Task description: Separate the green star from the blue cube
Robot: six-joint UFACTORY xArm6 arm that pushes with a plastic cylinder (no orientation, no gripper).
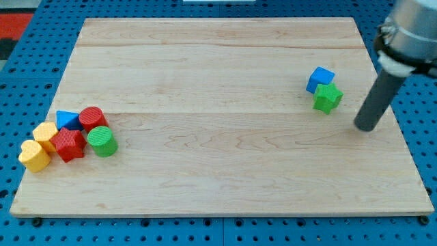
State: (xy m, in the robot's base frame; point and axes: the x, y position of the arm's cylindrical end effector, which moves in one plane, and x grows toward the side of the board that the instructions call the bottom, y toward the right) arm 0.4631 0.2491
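A: Entry, one view. Wooden board (218, 171) on a blue pegboard table (41, 82). Where are the task blocks?

B: Both sit near the board's right edge, in its upper half. The blue cube (319, 78) is nearer the top edge; the green star (328, 98) is just below it and slightly to the right. They are touching, or so close that no gap shows.

A: And the arm?

B: The dark rod comes in from the top right corner, tilted. My tip (367, 127) rests to the right of the star and a little below it, near but apart, with bare wood between. It touches neither block.

A: Jaw state?

B: Not applicable: the arm ends in the plain rod, no jaws, nothing held.

A: Other blocks?

B: A cluster near the left edge, lower half, well apart from the pair. A blue triangle (67, 119) and a red cylinder (92, 118) at the back; a yellow block (46, 133), a red star (69, 144) and a green cylinder (102, 141) in front; a yellow heart-like block (34, 155) closest to the bottom left corner. All packed together, neighbours touching.
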